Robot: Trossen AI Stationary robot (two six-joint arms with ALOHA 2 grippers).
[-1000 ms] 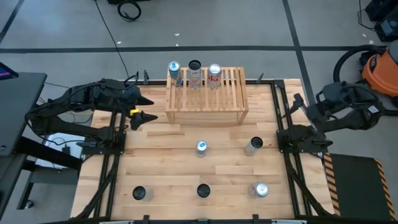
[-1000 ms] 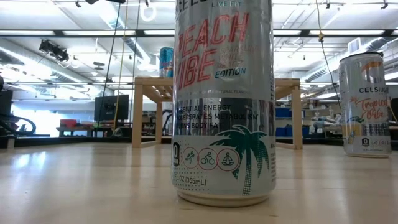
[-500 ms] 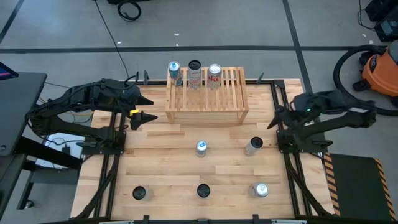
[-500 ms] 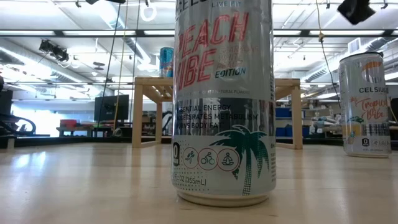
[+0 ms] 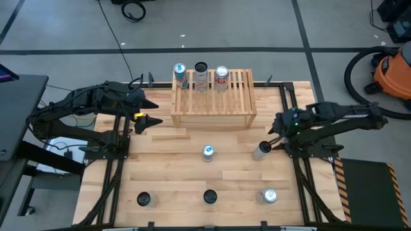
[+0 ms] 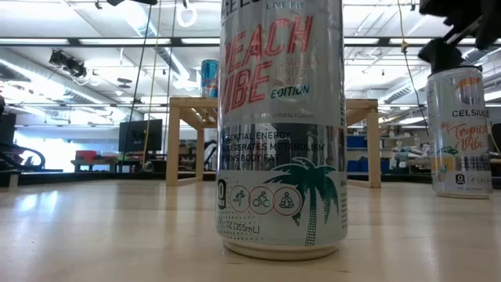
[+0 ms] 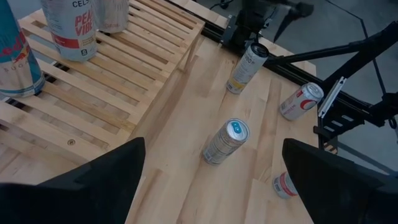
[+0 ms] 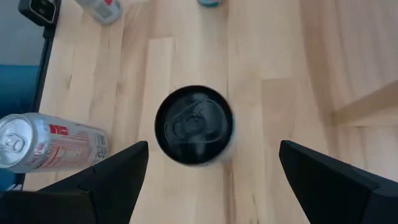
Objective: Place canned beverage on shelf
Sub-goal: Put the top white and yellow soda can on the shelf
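The light-wood slatted shelf (image 5: 213, 97) stands at the table's far middle with three cans (image 5: 201, 76) upright on its top. Several more cans stand on the plank table. My right gripper (image 5: 275, 136) hangs open just above and to the right of the black-topped can (image 5: 262, 149). In the right wrist view that can (image 8: 194, 126) stands ahead, between the spread fingers, untouched. My left gripper (image 5: 151, 113) waits open above the table's left side, left of the shelf.
Other upright cans stand at the table's middle (image 5: 207, 152) and along the near edge (image 5: 144, 199), (image 5: 210, 196), (image 5: 268, 196). One white and red can (image 8: 53, 143) stands close beside the black-topped one. Black rails (image 5: 297, 154) run along both table sides.
My right gripper has swung in from the table's right edge toward the black-topped can, sinking and tipping further downward while rolling. It has stayed open. No can has moved.
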